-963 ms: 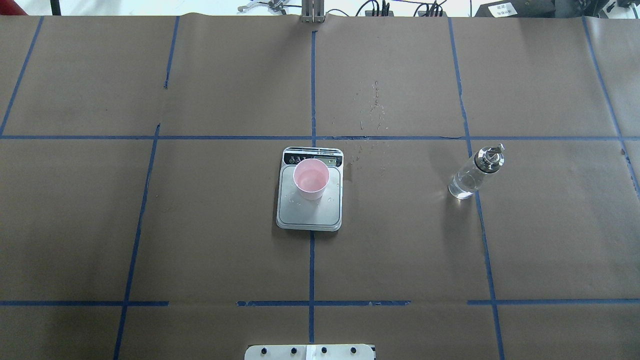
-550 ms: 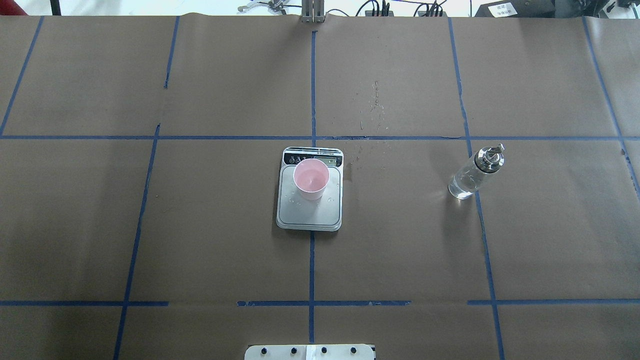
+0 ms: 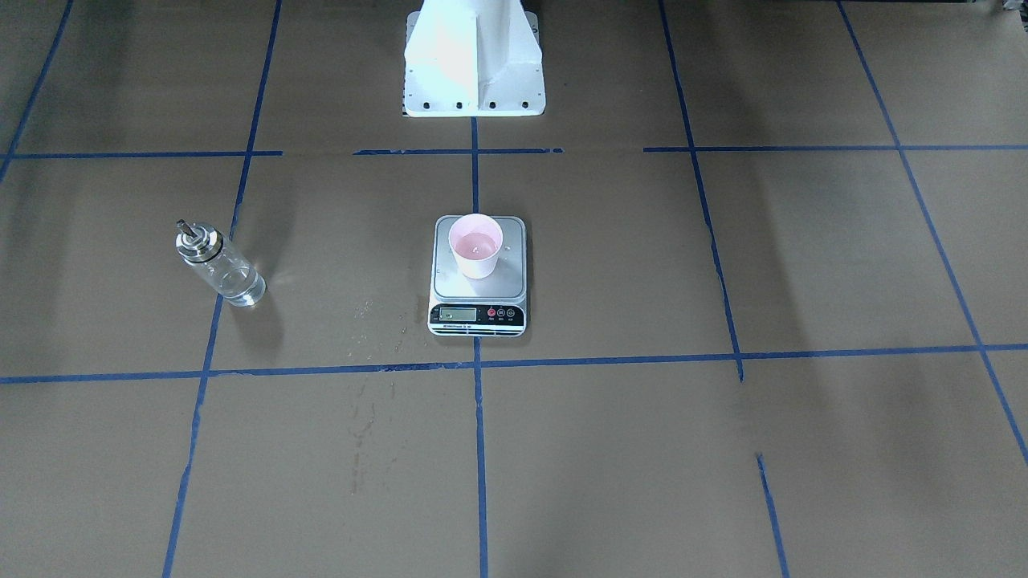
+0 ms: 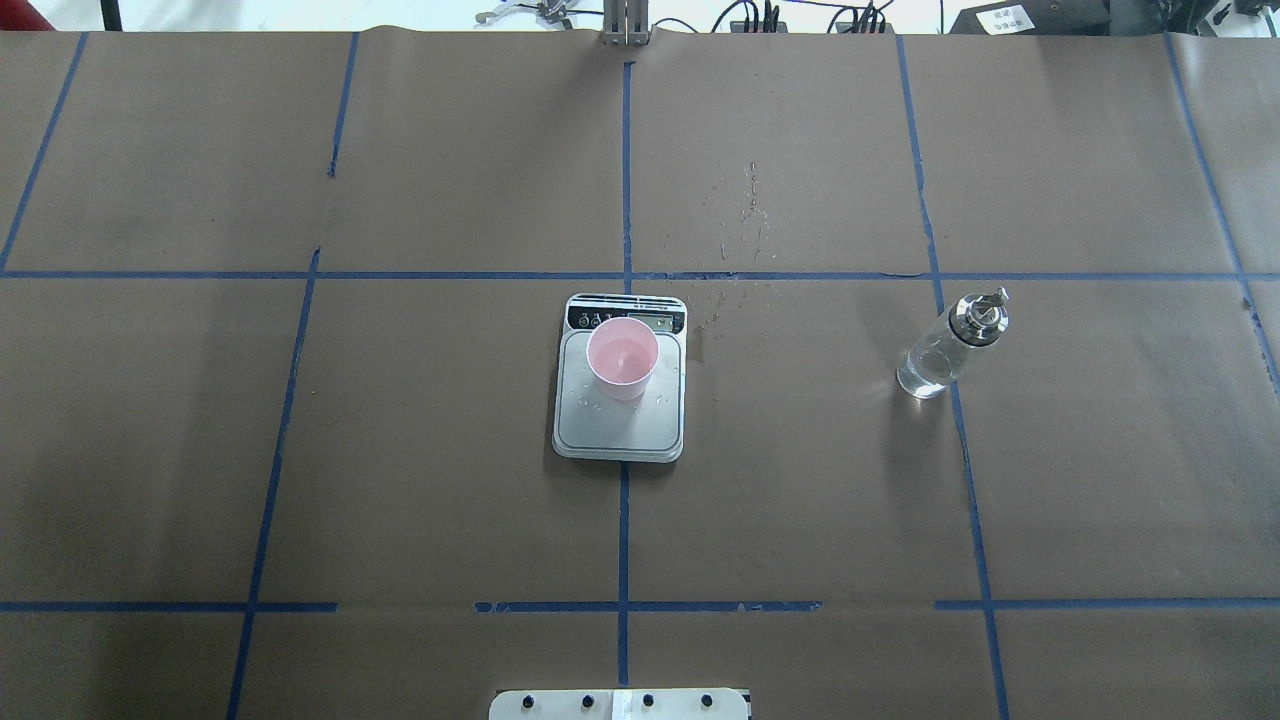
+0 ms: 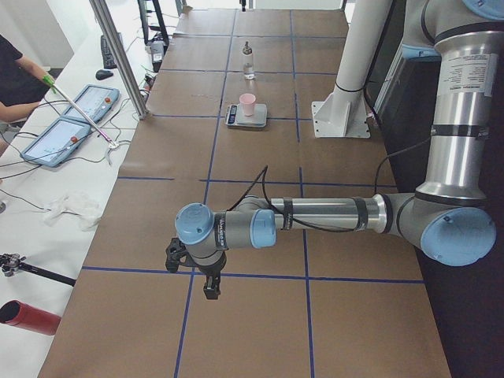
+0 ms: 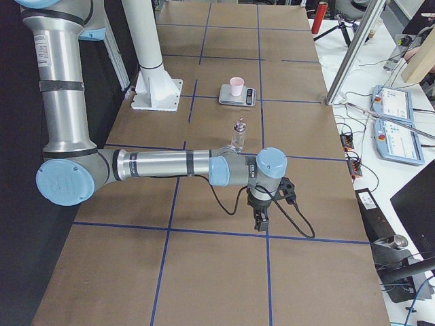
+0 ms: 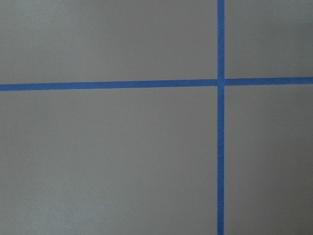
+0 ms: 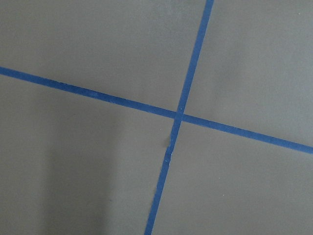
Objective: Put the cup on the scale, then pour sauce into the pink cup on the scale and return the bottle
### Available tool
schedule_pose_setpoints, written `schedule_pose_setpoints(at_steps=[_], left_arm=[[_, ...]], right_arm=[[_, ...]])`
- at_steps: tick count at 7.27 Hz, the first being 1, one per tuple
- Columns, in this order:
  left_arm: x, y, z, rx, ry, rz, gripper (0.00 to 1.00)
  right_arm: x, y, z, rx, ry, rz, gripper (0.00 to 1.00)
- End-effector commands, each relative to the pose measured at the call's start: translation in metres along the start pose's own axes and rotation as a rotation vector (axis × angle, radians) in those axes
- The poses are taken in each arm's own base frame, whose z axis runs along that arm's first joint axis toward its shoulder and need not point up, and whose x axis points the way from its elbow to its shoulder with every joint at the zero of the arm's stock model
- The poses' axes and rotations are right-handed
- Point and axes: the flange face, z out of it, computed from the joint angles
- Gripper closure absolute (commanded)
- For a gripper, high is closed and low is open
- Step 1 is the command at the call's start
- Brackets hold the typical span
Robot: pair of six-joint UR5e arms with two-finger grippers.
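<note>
Cup [image 4: 622,358] sits on scale [image 4: 618,430] platform, at its display end. Bottle [image 4: 935,355] stands on bench [image 4: 800,500], well off the scale's right-arm side. Left end effector [image 5: 211,290] and right end effector [image 6: 260,223] hang far from the scale; grip state of either: cannot tell.

Pink cup [image 4: 622,358], silver-white scale [image 4: 620,430]

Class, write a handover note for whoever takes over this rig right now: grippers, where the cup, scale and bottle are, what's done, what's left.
Left gripper and right gripper: both over the table, far from the scale, holding nothing; open or shut, cannot tell.
Cup stands on the scale; bottle upright on the table, robot's right side.
Done: cup placed, sauce seems to be in it, bottle set down.
Left: apparently nothing.
</note>
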Motion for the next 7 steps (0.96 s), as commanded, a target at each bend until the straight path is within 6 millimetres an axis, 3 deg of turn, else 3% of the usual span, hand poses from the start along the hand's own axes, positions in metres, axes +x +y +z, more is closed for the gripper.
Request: schedule_pose_setpoints(at_steps=[1, 7], left_arm=[[0.0127, -0.0007, -0.0102, 0.005, 0.023, 0.004, 0.0], [0.0135, -0.0021, -0.0109, 0.011, 0.024, 0.009, 0.0]], right_arm=[[0.0004, 0.0004, 0.0024, -0.003, -0.008, 0.003, 0.0], [0.0, 0.001, 0.0053, -0.002, -0.026, 0.004, 0.0]])
